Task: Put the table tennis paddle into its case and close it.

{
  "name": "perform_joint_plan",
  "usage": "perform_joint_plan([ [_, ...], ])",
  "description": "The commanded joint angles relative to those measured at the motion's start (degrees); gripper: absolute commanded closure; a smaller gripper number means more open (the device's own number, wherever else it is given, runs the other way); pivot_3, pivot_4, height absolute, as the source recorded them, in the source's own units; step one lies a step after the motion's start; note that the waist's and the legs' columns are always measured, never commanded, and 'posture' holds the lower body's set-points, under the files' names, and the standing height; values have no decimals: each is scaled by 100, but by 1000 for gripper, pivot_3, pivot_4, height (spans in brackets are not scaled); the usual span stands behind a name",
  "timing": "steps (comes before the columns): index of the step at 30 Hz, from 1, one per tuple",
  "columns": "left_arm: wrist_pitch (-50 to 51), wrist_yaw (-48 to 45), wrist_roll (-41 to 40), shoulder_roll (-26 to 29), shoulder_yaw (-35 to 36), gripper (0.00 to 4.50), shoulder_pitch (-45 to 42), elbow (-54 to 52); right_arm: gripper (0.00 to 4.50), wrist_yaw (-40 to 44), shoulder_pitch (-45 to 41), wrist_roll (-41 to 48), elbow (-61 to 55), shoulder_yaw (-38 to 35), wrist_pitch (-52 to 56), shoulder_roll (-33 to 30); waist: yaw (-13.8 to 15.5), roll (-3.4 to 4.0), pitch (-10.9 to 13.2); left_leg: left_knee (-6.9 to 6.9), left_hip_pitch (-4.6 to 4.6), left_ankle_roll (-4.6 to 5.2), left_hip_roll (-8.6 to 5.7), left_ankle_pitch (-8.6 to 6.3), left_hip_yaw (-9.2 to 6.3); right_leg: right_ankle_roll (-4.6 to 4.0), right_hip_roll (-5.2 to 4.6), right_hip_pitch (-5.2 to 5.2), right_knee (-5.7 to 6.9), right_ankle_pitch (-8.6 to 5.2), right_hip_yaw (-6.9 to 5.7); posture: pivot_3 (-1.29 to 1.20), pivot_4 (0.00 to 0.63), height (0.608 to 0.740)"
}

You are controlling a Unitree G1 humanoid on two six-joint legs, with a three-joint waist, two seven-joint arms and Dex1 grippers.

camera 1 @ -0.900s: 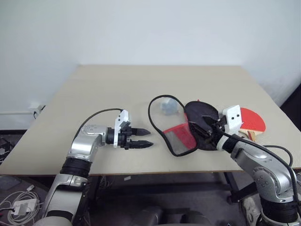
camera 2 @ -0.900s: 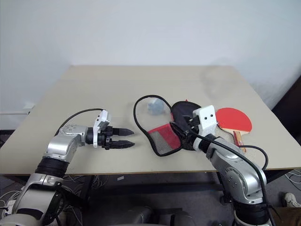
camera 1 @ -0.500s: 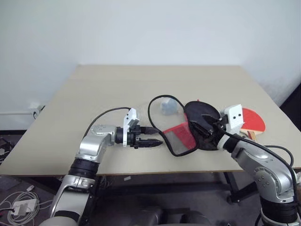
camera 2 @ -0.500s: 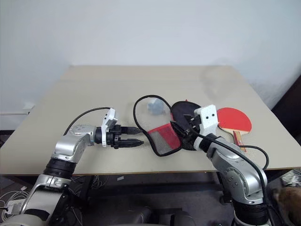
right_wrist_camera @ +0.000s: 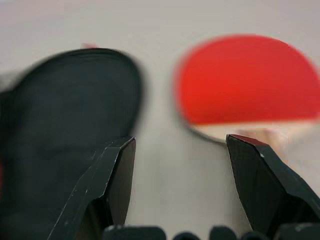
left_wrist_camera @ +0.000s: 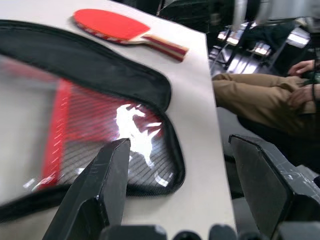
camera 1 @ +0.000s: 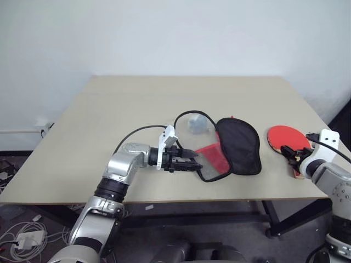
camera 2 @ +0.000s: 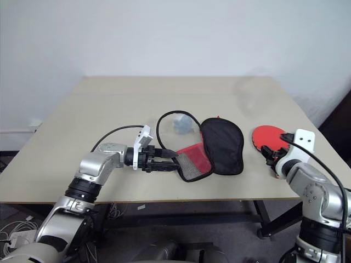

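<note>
Table tennis paddle point(camera 1: 287, 137): flat on the desk point(camera 1: 137, 104), directly ahead of the right tool point(camera 1: 292, 158), red face up, pale handle pointing back toward that tool, whose fingers stand apart, empty; this arm is much nearer. Case point(camera 1: 230, 147): unzipped, spread open beside the paddle, its mesh flap meeting the left tool point(camera 1: 192, 162), fingers apart, gripping nothing. Small pale ball point(camera 1: 196, 124): inside the case's see-through half; nothing obstructs.

A beige table point(camera 1: 137, 104) stands against a plain white wall point(camera 1: 164, 33). A small pale grey ball point(camera 1: 196, 124) rests on it, and cables with a white adapter point(camera 1: 24, 239) lie on the floor beside it.
</note>
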Motion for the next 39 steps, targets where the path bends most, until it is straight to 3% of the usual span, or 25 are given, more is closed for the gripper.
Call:
perform_joint_plan([
  [1,-179,81,-2,-138,20,1146,-101,63,1372,158,-270,-383,768,-3,-376,-487,-8,2,-1,0,0,-1,0,1,0,0,0,0,0,0,0,0,0,740],
  [9,-437,59,69,-234,-23,1146,-35,200,1372,666,-674,-792,2314,491,-683,-859,-70,8,-4,5,0,-1,3,1,0,0,-1,3,0,1,0,0,0,740],
  [24,-448,224,41,-89,37,1146,71,48,1372,953,-1251,-1147,3227,1100,-910,-583,-104,16,-7,13,0,-1,0,1,-1,0,-1,7,1,1,-1,0,0,740],
  [27,-417,305,29,-101,37,1146,77,-1,1924,975,-1296,-1211,3257,1151,-1052,-552,-105,15,-7,17,0,-1,0,1,-1,1,-1,8,1,2,-1,0,0,740],
  [31,-378,348,-7,-75,60,1146,80,-45,3266,1041,-1348,-1276,3257,1215,-998,-548,-123,15,-7,17,0,-1,1,1,-1,2,0,7,1,2,-1,0,0,740],
  [39,-261,410,-50,-24,120,1146,60,-110,3391,588,-1533,-1193,2866,778,-903,-474,-179,17,-8,15,0,-1,1,1,-2,2,0,8,1,2,-1,0,0,740],
])
